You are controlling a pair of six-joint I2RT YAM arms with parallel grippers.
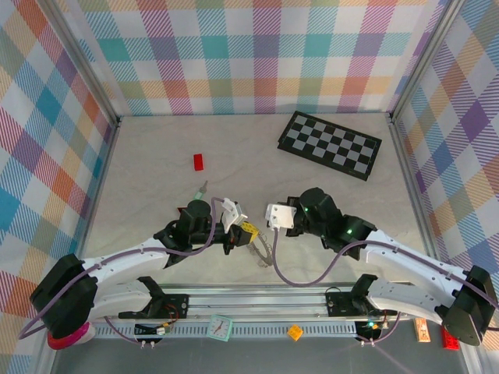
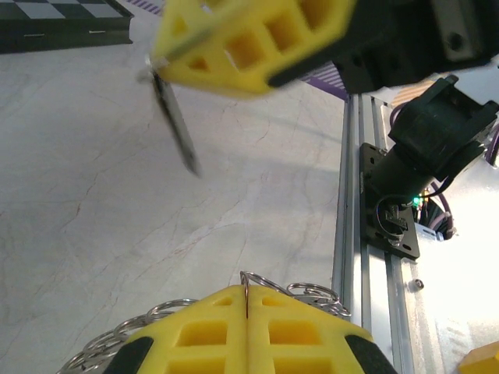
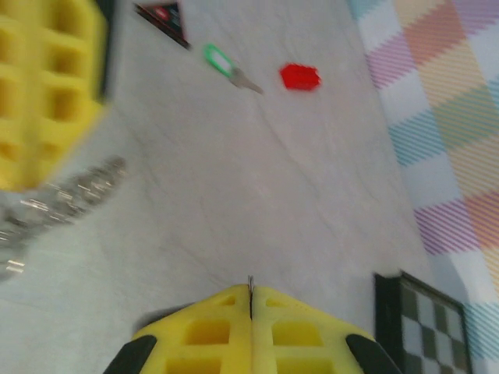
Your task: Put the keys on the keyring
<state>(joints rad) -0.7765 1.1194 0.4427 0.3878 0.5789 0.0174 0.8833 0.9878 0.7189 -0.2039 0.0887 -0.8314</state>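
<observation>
- Surface (image 1: 156,171): pale, marbled with faint veins, bare over most of its area.
- Red brick (image 1: 198,161): small, rectangular, lying flat on the left half, well apart from the board.
- Chequered board (image 1: 330,144): black-and-white, flat, far right, turned at a slant to the back wall.
- Walls (image 1: 249,54): pastel plaid cloth on three sides.
- Metal rail (image 1: 257,294): runs along the near edge.
- Below the rail: a small teal square item (image 1: 221,327) and a small orange piece (image 1: 295,332); details too small to tell.

Top camera looks down from above the near edge, the whole table (image 1: 156,156) in view. Both wrist cameras skim low and close, facing one another across the near middle; all three catch the chequered board (image 1: 331,144).
</observation>
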